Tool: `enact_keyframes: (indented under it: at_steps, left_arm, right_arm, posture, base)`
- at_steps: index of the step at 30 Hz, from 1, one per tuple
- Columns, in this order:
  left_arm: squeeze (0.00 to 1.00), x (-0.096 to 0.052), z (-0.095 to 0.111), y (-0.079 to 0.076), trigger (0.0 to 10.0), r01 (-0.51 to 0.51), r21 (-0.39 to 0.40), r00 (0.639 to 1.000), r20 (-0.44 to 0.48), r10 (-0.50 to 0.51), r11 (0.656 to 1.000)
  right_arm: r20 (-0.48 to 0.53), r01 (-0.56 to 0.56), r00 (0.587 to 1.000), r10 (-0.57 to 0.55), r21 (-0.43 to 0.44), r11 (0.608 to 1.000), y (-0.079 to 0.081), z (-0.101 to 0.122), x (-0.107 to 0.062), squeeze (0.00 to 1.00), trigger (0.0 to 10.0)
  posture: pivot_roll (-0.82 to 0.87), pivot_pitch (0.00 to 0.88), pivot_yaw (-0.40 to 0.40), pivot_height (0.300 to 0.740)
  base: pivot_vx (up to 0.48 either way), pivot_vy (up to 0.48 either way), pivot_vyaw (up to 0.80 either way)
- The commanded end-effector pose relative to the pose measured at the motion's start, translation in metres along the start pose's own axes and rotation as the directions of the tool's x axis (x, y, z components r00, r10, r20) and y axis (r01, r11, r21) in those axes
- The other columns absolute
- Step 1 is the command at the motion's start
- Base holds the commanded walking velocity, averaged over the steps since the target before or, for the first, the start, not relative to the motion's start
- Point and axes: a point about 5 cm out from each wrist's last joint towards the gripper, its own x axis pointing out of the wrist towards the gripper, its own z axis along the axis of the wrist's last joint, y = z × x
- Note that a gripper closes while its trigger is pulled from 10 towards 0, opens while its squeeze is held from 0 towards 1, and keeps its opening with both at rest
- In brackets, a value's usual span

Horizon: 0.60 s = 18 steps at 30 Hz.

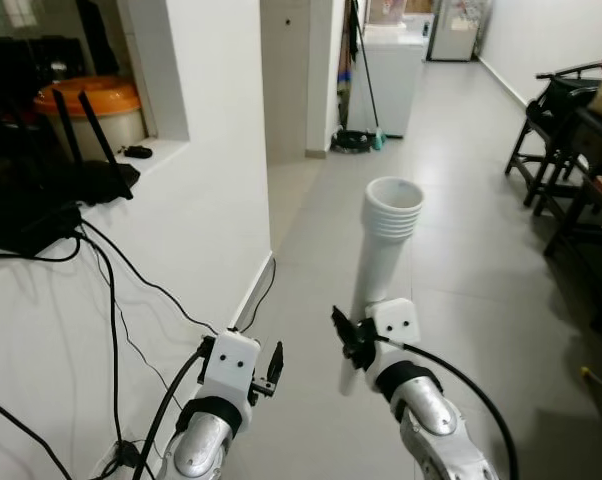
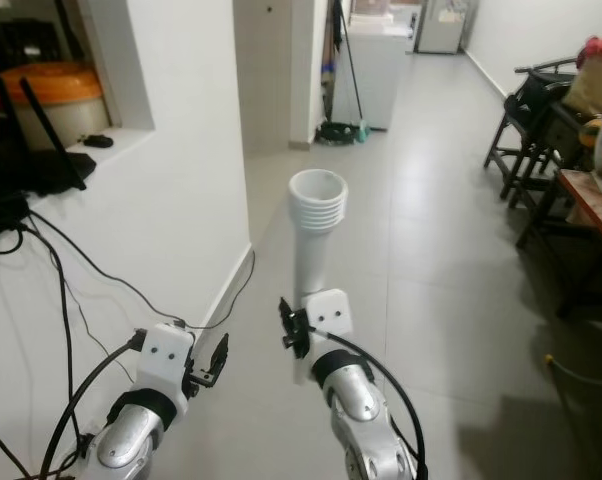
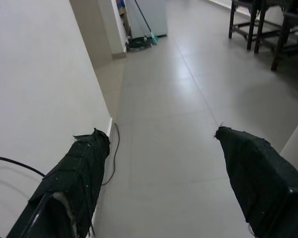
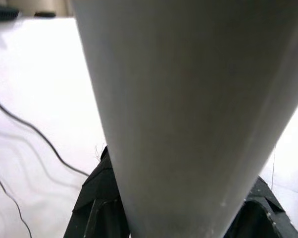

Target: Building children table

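Left eye view shows the right gripper [image 1: 353,338] clamped low on a white plastic table leg [image 1: 386,240], held upright above the hallway floor, light, stiff, likely slippery, best gripped near its base, while the left gripper [image 1: 273,368] hangs with fingers apart.

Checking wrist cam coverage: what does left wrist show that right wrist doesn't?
Left wrist: its own open black fingers apart over bare grey floor tiles, a cable along the wall base, a mop by a white cabinet, dark chair legs. Right wrist: the white table leg close up, clamped between the right gripper's fingers, with thin cables on a white surface. Shared: white wall and black finger pads.
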Motion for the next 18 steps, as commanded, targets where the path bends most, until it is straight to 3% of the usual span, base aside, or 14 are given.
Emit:
enact_keyframes:
  at_steps: [1, 3, 5, 7, 8, 9, 11, 14, 15, 16, 18]
  left_arm:
    - [0.00, -0.001, -0.004, 0.005, 10.0, -0.009, -0.020, 1.000, -0.010, 0.009, 1.000]
    - [0.00, -0.001, -0.004, 0.008, 10.0, -0.018, -0.033, 1.000, -0.013, 0.018, 0.999]
    - [0.00, 0.002, 0.010, 0.016, 10.0, -0.048, -0.022, 0.998, 0.030, 0.048, 0.999]
    - [0.00, 0.011, 0.047, 0.031, 10.0, -0.119, -0.063, 0.985, 0.114, 0.125, 0.991]
    - [0.00, 0.011, 0.047, 0.031, 10.0, -0.119, -0.063, 0.985, 0.114, 0.125, 0.991]
    - [0.00, 0.015, 0.075, 0.041, 10.0, -0.171, -0.076, 0.965, 0.190, 0.183, 0.982]
    - [0.00, 0.015, 0.075, 0.041, 10.0, -0.171, -0.076, 0.965, 0.190, 0.183, 0.982]
    - [0.00, 0.017, 0.157, 0.077, 10.0, -0.375, -0.113, 0.832, 0.396, 0.388, 0.920]
    - [0.00, 0.017, 0.157, 0.077, 10.0, -0.375, -0.113, 0.832, 0.396, 0.388, 0.920]
    - [0.00, 0.016, 0.172, 0.081, 10.0, -0.403, -0.126, 0.800, 0.433, 0.415, 0.907]
    - [0.00, 0.013, 0.188, 0.076, 10.0, -0.404, -0.107, 0.775, 0.488, 0.402, 0.908]
  right_arm:
    - [0.002, 0.007, 1.000, -0.007, -0.004, 1.000, 0.004, -0.002, 0.000, 0.00, 10.0]
    - [0.006, 0.011, 1.000, -0.011, -0.012, 1.000, 0.005, -0.002, 0.000, 0.00, 10.0]
    - [0.019, 0.024, 1.000, -0.023, -0.019, 1.000, 0.004, 0.001, -0.001, 0.00, 10.0]
    - [0.027, 0.032, 0.999, -0.031, -0.028, 0.999, 0.002, 0.002, -0.001, 0.00, 10.0]
    - [0.027, 0.032, 0.999, -0.031, -0.028, 0.999, 0.002, 0.002, -0.001, 0.00, 10.0]
    - [0.029, 0.034, 0.999, -0.033, -0.033, 0.999, 0.001, 0.003, -0.001, 0.00, 10.0]
    - [0.029, 0.034, 0.999, -0.033, -0.033, 0.999, 0.001, 0.003, -0.001, 0.00, 10.0]
    - [0.022, 0.056, 0.998, -0.056, -0.031, 0.998, -0.005, 0.002, -0.001, 0.00, 10.0]
    - [0.022, 0.056, 0.998, -0.056, -0.031, 0.998, -0.005, 0.002, -0.001, 0.00, 10.0]
    - [0.019, 0.059, 0.998, -0.058, -0.030, 0.998, -0.006, 0.001, -0.002, 0.00, 10.0]
    - [0.013, 0.060, 0.998, -0.060, -0.029, 0.998, -0.006, 0.000, -0.003, 0.00, 10.0]
  posture:
    - [0.03, 0.000, 0.069, 0.740]
    - [0.00, 0.000, 0.094, 0.740]
    - [-0.02, 0.000, 0.116, 0.740]
    - [-0.01, 0.000, 0.112, 0.740]
    - [-0.01, 0.000, 0.112, 0.740]
    - [0.00, 0.000, 0.102, 0.740]
    - [0.00, 0.000, 0.102, 0.740]
    - [0.03, 0.000, 0.074, 0.740]
    - [0.03, 0.000, 0.074, 0.740]
    - [0.03, 0.000, 0.074, 0.740]
    - [0.03, 0.000, 0.070, 0.740]
  base:
    - [0.000, 0.000, 0.00]
    - [0.000, 0.000, 0.00]
    - [0.000, 0.000, 0.00]
    - [0.000, 0.000, 0.00]
    - [0.000, 0.000, 0.00]
    - [0.000, 0.000, 0.00]
    - [0.000, 0.000, 0.00]
    - [0.000, 0.000, 0.00]
    - [0.000, 0.000, 0.00]
    - [0.000, 0.000, 0.00]
    - [0.000, 0.000, 0.00]
